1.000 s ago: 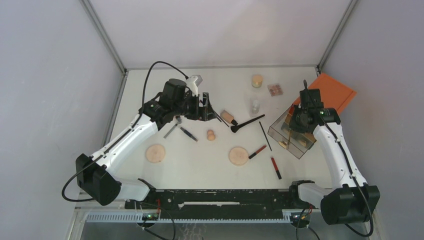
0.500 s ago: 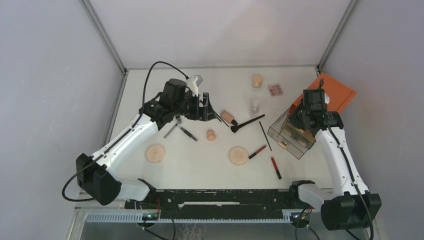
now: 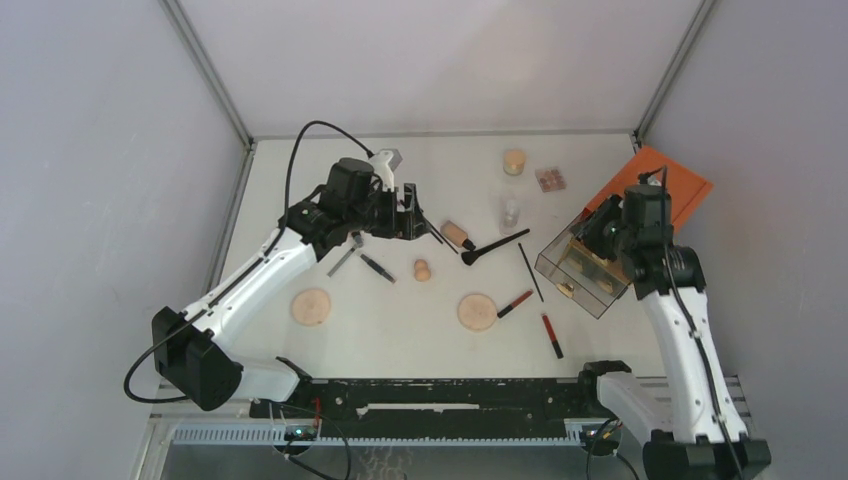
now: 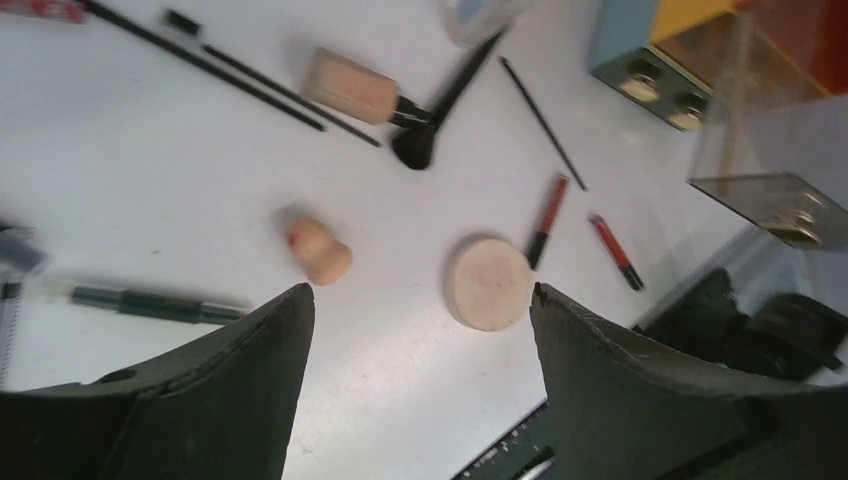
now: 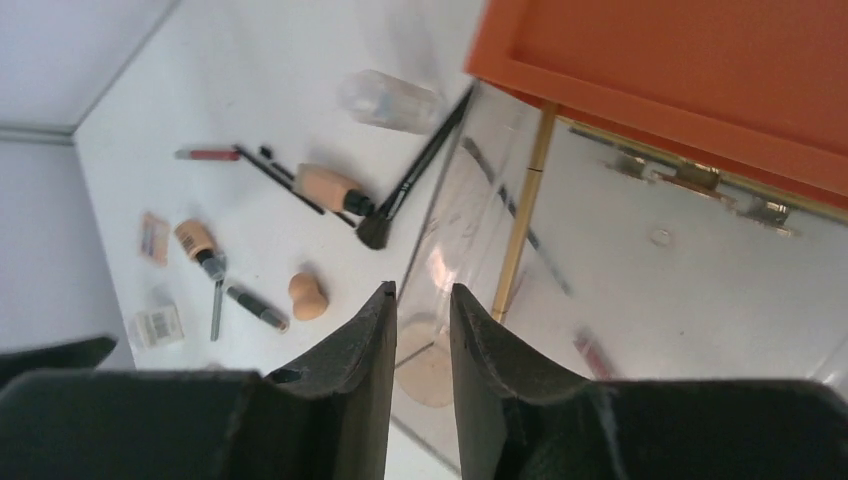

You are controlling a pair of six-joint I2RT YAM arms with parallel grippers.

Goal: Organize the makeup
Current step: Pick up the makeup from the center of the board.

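Observation:
Makeup lies across the white table: a beige sponge [image 3: 422,269], two round tan discs [image 3: 311,306] [image 3: 477,311], a peach bottle with a black cap [image 3: 458,233], a big black brush [image 3: 492,246], a thin black brush [image 3: 530,271] and two red-and-black pencils [image 3: 515,303] [image 3: 552,336]. My left gripper [image 3: 415,215] is open and empty above the table; the sponge [image 4: 320,253] and a disc [image 4: 488,284] show beyond its fingers. My right gripper [image 3: 600,235] hovers over the clear drawer box [image 3: 580,265], its jaws a narrow gap apart and empty. A gold pencil [image 5: 520,230] lies inside the box.
The box's orange lid [image 3: 665,185] stands open at the far right. A small palette [image 3: 549,179], a round jar [image 3: 514,161] and a clear container [image 3: 510,212] stand at the back. A dark pencil [image 3: 377,267] and small items lie under the left arm.
My right arm has pulled up a little, still over the drawer box, leaving the gold pencil inside. The left arm has barely moved.

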